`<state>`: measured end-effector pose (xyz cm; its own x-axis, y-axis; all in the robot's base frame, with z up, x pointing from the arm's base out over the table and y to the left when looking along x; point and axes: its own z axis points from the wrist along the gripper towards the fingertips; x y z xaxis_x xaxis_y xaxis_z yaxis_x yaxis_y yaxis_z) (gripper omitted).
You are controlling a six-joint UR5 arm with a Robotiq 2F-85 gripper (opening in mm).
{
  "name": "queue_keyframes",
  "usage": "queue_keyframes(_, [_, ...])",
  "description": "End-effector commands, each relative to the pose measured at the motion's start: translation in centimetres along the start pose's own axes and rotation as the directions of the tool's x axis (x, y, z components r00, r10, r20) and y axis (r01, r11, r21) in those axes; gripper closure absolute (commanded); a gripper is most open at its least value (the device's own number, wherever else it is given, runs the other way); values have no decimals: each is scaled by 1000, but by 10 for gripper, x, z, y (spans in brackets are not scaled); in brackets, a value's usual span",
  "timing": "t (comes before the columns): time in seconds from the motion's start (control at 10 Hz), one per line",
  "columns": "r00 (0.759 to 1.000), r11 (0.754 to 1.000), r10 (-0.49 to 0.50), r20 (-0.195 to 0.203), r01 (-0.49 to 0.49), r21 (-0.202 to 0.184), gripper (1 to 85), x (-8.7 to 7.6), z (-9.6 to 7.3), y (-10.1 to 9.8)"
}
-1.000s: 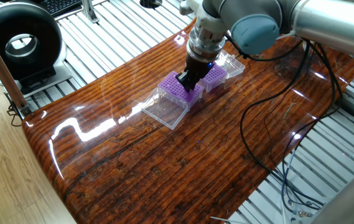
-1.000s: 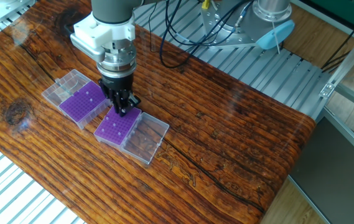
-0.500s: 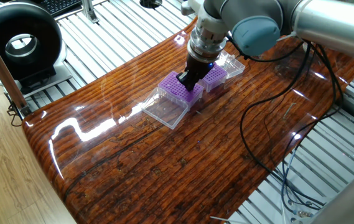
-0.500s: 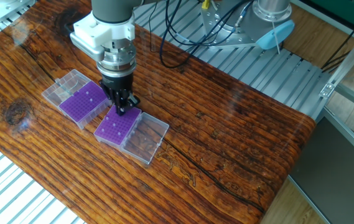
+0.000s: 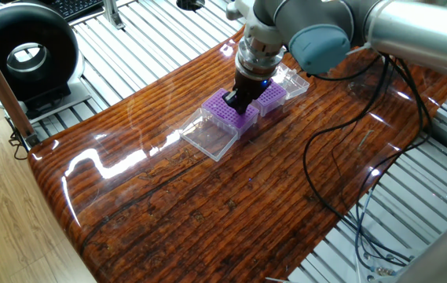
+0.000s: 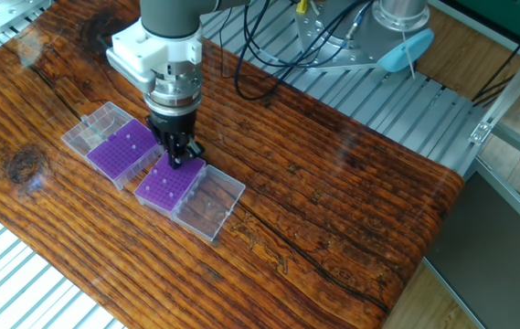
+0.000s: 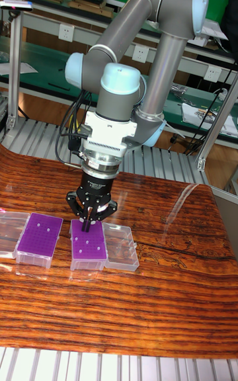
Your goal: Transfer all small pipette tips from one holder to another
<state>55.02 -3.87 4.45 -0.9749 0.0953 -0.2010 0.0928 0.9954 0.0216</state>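
Two purple grid racks stand side by side on the wooden table. One rack [image 6: 121,152] [image 7: 39,234] has its clear lid [image 6: 95,124] open beside it. The other rack [image 6: 168,186] [image 7: 88,248] [image 5: 225,115] also has a clear lid [image 6: 208,205] [image 5: 207,140] lying open. Tiny pale small pipette tips [image 7: 90,243] dot both grids. My gripper [image 6: 179,161] [image 7: 86,225] [image 5: 236,105] points straight down at the far edge of the second rack. Its fingers are drawn together, with their ends at the grid. Whether a tip sits between them is too small to see.
Black cables [image 5: 341,149] trail over the table on the arm's side. A black round device [image 5: 25,55] stands on the slatted bench beyond the table's edge. The slatted metal surface [image 6: 369,100] borders the wood.
The rack under the fingers and its lid have shifted slightly towards the other rack. The wrist has moved a little; the fingertips stay at the same corner of the grid.
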Motion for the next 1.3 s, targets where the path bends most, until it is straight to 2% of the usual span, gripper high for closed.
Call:
queue_keyframes(0.0, [1000,1000,23,-5,-23,14,843,1,-7,-5])
queue_keyframes(0.5, [999,999,48,-3,-48,26,843,-4,-7,-6])
queue_keyframes(1.2, [997,996,77,-28,-75,46,843,-6,-19,-7])
